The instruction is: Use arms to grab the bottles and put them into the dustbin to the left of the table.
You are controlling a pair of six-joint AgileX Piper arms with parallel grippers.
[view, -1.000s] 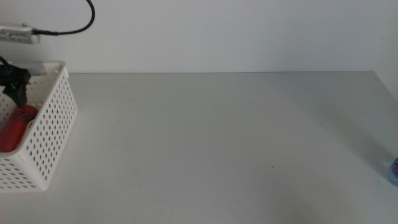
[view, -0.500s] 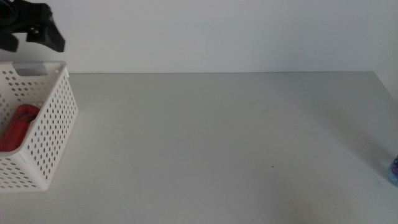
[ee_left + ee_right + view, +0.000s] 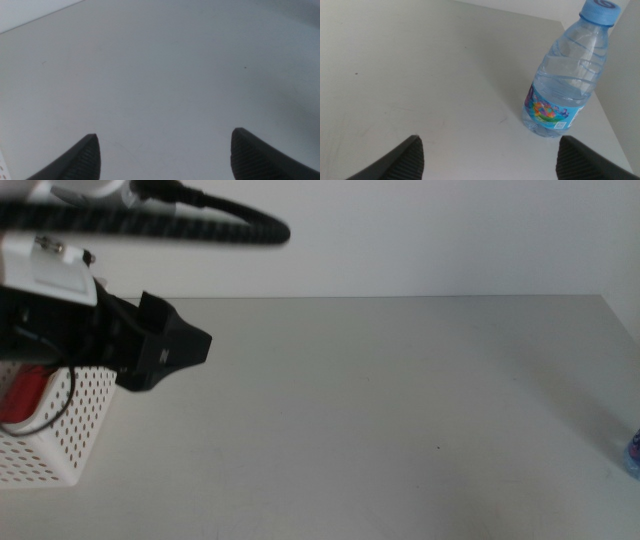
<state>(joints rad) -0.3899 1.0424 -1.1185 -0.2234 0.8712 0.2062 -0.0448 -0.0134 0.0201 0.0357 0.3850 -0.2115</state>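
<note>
The left gripper [image 3: 170, 352] hangs above the left part of the table [image 3: 400, 400], just beside the dustbin [image 3: 70, 435], and its jaws stand wide apart with nothing between them. The dustbin sits at the table's left edge; the arm hides most of it, but a red can [image 3: 20, 395] shows inside it. From the gripper to the right edge the tabletop is bare and wide. At the far right edge of the middle view only a small piece of the water bottle [image 3: 634, 452] is visible.

The right wrist view shows this bottle [image 3: 567, 75] complete: it stands upright with a blue cap and a colourful label, close to the table's corner. The right gripper [image 3: 487, 160] is spread open, near the bottle but apart from it. The left wrist view shows only bare table [image 3: 160, 75] between the left gripper's [image 3: 162, 155] open jaws.
</note>
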